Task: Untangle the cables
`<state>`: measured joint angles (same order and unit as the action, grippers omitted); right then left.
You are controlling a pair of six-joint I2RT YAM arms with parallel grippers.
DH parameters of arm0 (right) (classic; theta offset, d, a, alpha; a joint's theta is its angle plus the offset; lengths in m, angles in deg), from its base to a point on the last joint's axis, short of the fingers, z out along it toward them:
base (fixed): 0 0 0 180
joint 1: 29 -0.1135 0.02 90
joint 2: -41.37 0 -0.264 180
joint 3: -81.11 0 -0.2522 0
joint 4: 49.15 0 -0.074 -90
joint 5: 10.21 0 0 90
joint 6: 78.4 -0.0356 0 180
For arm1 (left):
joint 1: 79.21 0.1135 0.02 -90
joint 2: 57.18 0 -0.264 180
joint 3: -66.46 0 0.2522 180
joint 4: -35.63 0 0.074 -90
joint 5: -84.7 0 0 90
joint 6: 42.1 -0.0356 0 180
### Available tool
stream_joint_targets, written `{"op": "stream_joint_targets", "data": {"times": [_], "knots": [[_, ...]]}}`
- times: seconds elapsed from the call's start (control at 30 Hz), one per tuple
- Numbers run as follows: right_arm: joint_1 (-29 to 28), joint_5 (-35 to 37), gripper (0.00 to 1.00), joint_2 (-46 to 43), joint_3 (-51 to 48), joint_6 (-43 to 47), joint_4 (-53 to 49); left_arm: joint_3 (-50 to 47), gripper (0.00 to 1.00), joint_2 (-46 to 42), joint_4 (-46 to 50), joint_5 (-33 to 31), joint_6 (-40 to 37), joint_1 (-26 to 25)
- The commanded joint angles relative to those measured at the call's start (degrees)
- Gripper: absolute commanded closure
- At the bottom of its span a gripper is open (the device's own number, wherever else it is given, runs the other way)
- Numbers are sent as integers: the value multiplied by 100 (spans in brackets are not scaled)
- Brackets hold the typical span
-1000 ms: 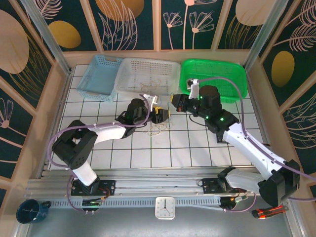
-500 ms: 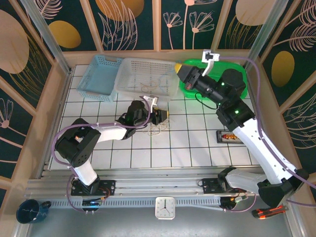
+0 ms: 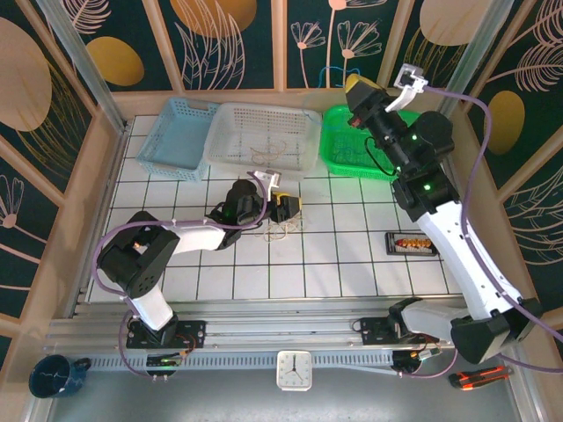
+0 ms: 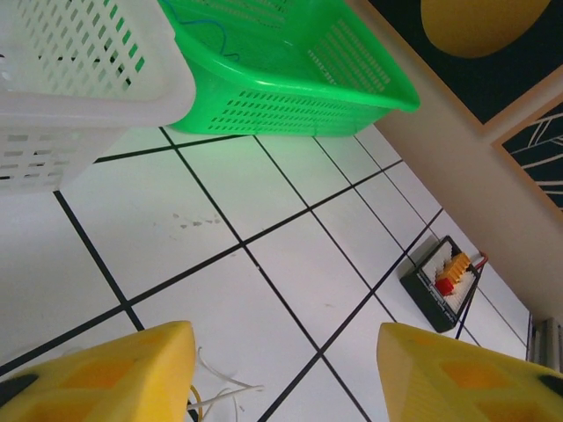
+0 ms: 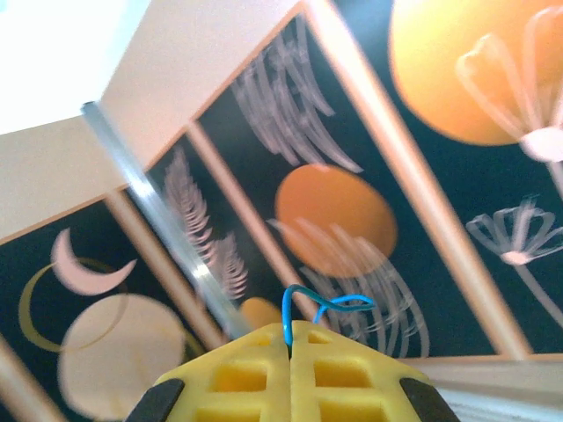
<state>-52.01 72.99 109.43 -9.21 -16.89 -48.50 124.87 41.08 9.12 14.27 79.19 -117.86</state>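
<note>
A small tangle of whitish and yellowish cables (image 3: 280, 230) lies on the tiled table near its middle. My left gripper (image 3: 283, 208) hovers just over it, open; in the left wrist view its yellow fingers (image 4: 97, 374) stand wide apart, with pale cable ends (image 4: 215, 387) by the left one and nothing between them. My right gripper (image 3: 354, 85) is raised high above the green basket (image 3: 378, 145), pointing at the back wall. It is shut on a blue cable (image 5: 321, 308), whose curl (image 3: 339, 72) sticks out past the tips.
The white basket (image 3: 230, 119) at the back holds a few thin strands (image 3: 268, 149), with a blue basket (image 3: 180, 132) to its left. The green basket (image 4: 290, 83) has a blue strand (image 4: 220, 40) inside. A black connector block (image 3: 412, 244) lies on the right tiles.
My right arm swung up and back from the table's middle to high over the green basket, carrying the blue cable. My left gripper stayed by the tangle and its jaws stand slightly less wide.
</note>
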Motion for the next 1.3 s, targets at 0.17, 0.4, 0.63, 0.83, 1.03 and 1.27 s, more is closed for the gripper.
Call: {"op": "stream_joint_targets", "data": {"times": [0.17,0.4,0.63,0.83,1.03,1.27], "knots": [[539,1525,100,410,-586,303,705,-97,1,-646,305,-25,-140,-25],[853,2210,100,926,-898,170,821,-262,1,-1145,783,-439,-160,-19],[1238,2244,100,1633,-998,4,613,-580,1,-1776,922,-961,-56,20],[1447,1576,73,2281,-903,-227,384,-616,1,-2176,1252,-1621,356,203],[1406,918,49,2344,-741,-413,148,-435,1,-2163,1381,-1041,1319,891],[969,804,49,1702,-1412,-666,265,-105,1,-2144,1332,-1032,1627,1168]]}}
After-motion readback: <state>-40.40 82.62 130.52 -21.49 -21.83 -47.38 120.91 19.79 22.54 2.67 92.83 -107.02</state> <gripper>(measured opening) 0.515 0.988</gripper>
